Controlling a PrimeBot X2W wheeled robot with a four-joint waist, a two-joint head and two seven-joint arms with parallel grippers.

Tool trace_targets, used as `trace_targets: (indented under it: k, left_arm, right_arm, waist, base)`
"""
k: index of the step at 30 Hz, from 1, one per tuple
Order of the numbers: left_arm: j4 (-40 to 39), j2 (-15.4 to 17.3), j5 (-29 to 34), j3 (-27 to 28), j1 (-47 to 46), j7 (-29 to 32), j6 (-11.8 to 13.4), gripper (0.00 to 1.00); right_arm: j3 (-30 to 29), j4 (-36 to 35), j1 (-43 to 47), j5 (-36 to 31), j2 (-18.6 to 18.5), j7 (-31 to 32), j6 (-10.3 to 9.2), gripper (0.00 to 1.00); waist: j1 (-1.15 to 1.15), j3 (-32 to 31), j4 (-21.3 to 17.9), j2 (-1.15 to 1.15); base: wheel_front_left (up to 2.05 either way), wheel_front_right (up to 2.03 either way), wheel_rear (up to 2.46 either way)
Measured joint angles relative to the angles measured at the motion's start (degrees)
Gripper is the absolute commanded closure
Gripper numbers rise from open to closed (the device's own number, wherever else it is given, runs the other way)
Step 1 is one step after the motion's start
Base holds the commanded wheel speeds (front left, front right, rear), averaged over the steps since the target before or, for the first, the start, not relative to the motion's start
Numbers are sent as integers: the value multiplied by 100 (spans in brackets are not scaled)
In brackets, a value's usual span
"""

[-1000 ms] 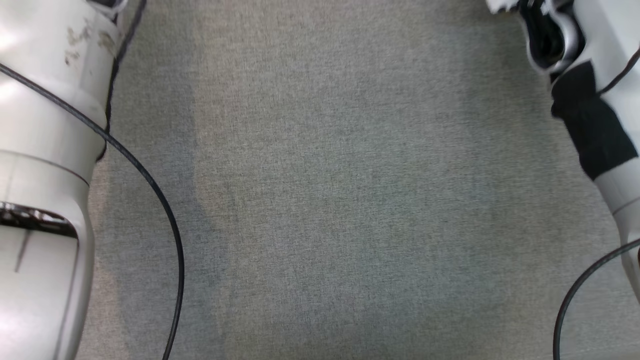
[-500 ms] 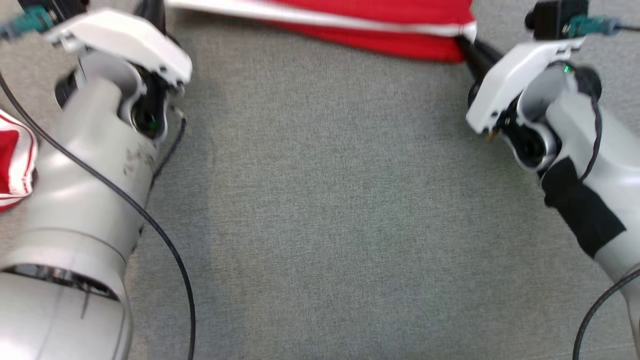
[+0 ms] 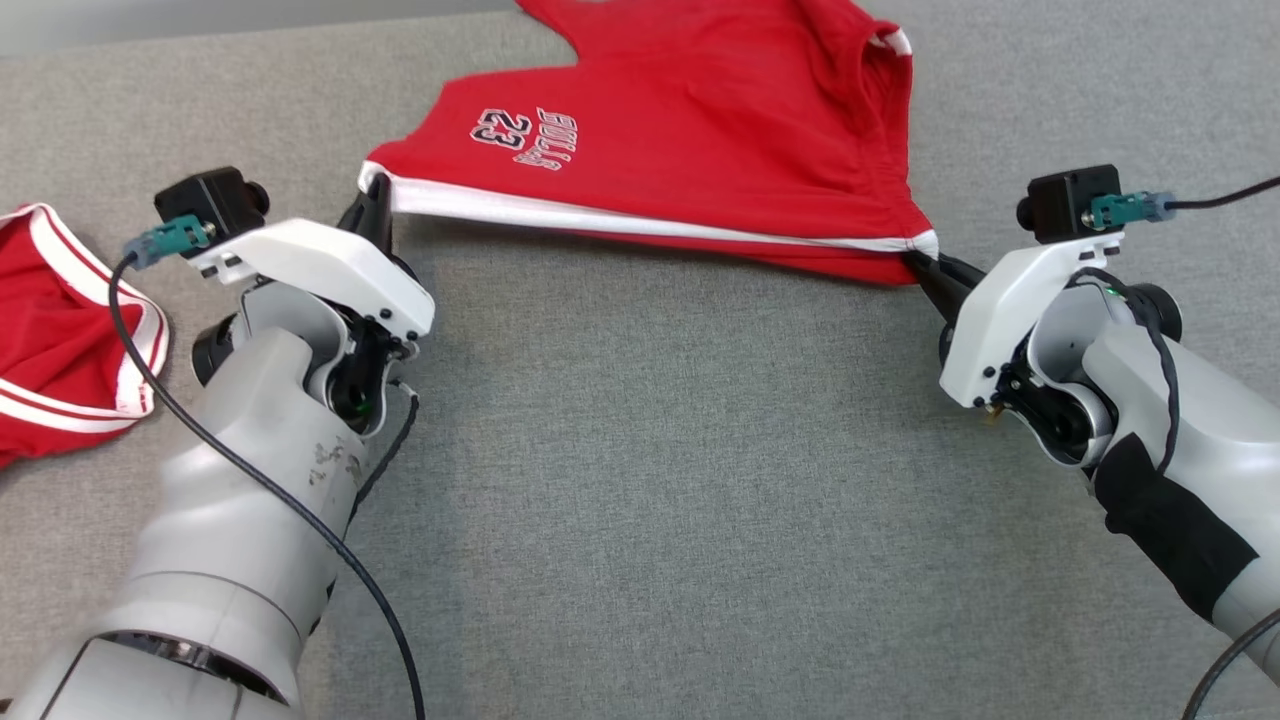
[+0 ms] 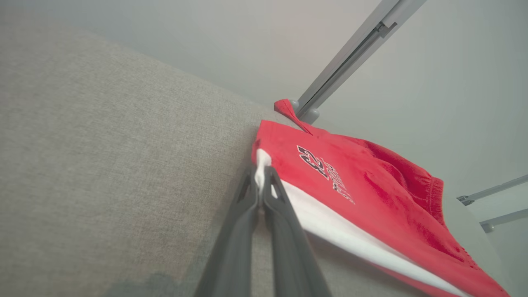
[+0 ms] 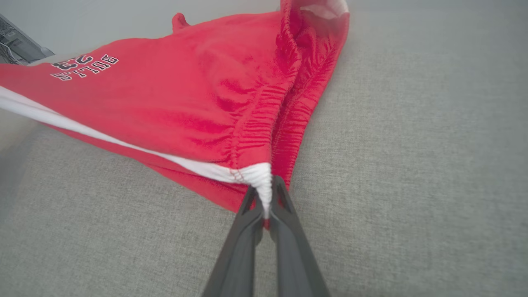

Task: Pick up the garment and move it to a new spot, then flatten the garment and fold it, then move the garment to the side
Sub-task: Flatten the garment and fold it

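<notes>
A crumpled white-trimmed red garment [image 3: 50, 340] lies at the grey fabric surface's [image 3: 650, 500] left edge; metal rails [image 4: 354, 53] rise beyond that surface.

I read one print [image 3: 525, 135], and it stands on the red garment [image 3: 700, 120]: the word "BULLS" with the number "23" next to it, in dark characters edged in white. From my head it sits just above the garment's white stripe [image 3: 600, 215], near that stripe's left end, and reads sideways. My left wrist view has it slanting just beside the stripe. In my right wrist view it lies above the stripe's far end, upside down.
</notes>
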Motion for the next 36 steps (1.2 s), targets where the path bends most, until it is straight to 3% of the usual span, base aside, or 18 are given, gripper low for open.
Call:
trace_targets:
  k: [14, 36]
  left_arm:
    - [-449, -64, -120, -390, 860, -25, -5, 100]
    - [-837, -12, -467, -666, 2279, -181, -5, 100]
  right_arm:
    - [338, 64, 481, 811, -386, -53, 2, 100]
    - [1053, -653, 1898, 959, -692, -372, 2, 100]
  waist:
    - [0, -590, 89, 0]
    - [0, -1622, 16, 0]
  base:
    - [0, 0, 0]
    - [0, 0, 0]
